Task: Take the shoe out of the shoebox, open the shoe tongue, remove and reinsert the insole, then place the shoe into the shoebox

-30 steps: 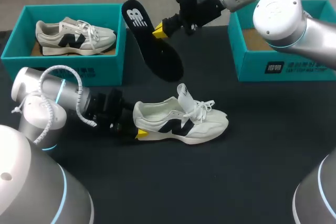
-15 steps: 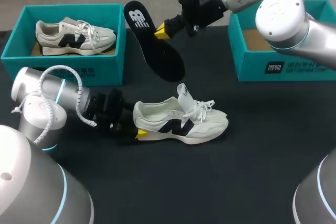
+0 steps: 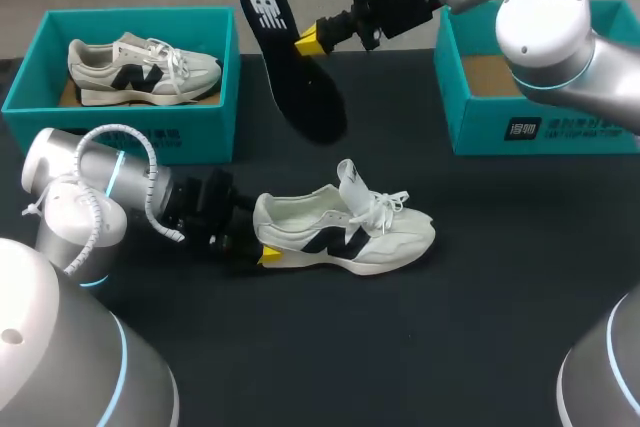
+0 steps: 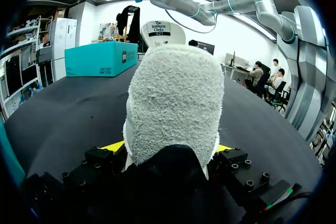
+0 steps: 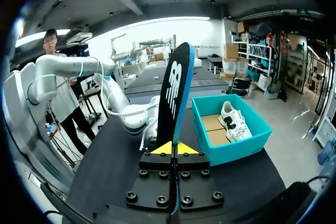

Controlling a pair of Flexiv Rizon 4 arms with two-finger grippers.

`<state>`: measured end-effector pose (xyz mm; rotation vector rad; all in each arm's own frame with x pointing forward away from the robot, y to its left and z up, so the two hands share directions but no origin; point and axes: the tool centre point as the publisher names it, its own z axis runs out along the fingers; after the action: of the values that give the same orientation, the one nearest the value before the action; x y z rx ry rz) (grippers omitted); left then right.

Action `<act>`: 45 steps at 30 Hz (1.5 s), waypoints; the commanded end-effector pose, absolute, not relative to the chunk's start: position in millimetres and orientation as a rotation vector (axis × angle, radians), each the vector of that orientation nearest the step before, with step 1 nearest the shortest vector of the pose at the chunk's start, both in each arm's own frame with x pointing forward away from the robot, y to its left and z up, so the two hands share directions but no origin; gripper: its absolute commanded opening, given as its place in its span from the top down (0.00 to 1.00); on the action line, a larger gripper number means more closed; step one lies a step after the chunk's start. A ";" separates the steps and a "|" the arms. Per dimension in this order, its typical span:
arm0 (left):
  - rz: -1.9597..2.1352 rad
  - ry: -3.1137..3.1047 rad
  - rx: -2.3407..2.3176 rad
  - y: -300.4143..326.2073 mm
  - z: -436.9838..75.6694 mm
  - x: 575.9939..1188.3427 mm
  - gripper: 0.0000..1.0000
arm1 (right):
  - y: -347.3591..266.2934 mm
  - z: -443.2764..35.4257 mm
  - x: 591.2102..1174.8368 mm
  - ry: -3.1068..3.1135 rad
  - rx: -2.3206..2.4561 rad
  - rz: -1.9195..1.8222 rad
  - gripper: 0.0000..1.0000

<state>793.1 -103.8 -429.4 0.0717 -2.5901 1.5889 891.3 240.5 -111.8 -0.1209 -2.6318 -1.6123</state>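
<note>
- Above the worktop [image 3: 500, 307], my right pincer [image 3: 312, 40] pinches the insole [image 3: 300, 92] by its edge, held aloft.
- At the heel, my left pincer [image 3: 264, 250] clamps the shoe [image 3: 350, 229], which lies on the worktop, tongue raised.
- Removal looks done. Carrying it away is next: move the insole to the right, over the empty teal box.

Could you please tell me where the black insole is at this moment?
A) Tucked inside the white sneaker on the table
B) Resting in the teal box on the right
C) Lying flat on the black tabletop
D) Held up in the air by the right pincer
D: the right pincer is shut on the flat black insole, holding it above the table and clear of the white lace-up sneaker.
</note>
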 end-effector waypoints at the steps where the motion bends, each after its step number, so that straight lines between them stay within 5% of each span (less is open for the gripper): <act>1: 1.584 -2.591 0.070 -104.3 -432.3 792.0 1.00 | 226.3 -95.4 887.3 -2.585 -0.128 -1.630 1.00; 16: 1.584 -2.591 0.070 -104.3 -432.3 792.0 1.00 | 214.8 -36.1 856.1 -2.409 -0.312 -1.743 1.00; 45: 1.584 -2.591 0.070 -104.3 -432.3 792.0 1.00 | 147.4 -28.0 779.6 -2.436 -0.640 -1.725 1.00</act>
<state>793.1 -103.8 -429.4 0.0718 -2.5902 1.5888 789.9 155.2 -27.4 -0.6019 -2.4149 -1.7170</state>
